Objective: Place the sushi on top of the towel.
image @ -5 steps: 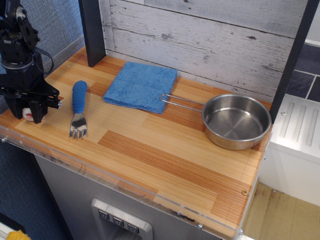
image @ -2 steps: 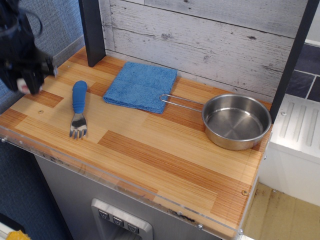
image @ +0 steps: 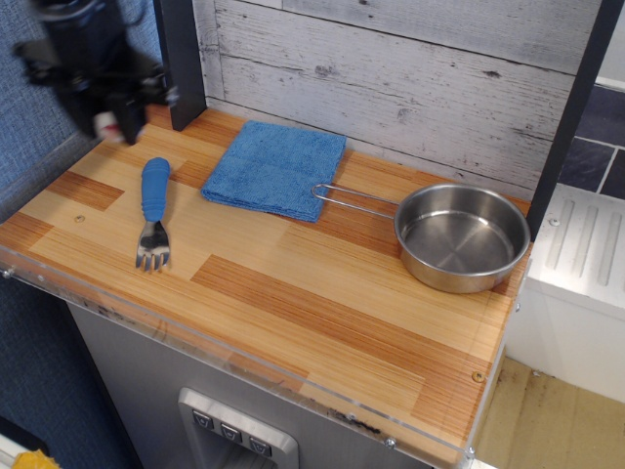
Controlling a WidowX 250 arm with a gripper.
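My black gripper (image: pixel 109 125) is blurred by motion at the upper left, raised above the back left corner of the counter. It is shut on the sushi (image: pixel 105 126), which shows as a small white and pink blob between the fingers. The blue towel (image: pixel 274 168) lies flat and folded at the back middle of the counter, to the right of the gripper and apart from it.
A fork with a blue handle (image: pixel 153 210) lies on the wood between the gripper and the towel. A steel pan (image: pixel 461 237) with a wire handle stands at the right. A dark post (image: pixel 180 61) rises just right of the gripper. The wooden wall (image: pixel 410 68) runs behind.
The gripper has lifted the sushi off the front left of the counter and carried it up and to the right, toward the back.
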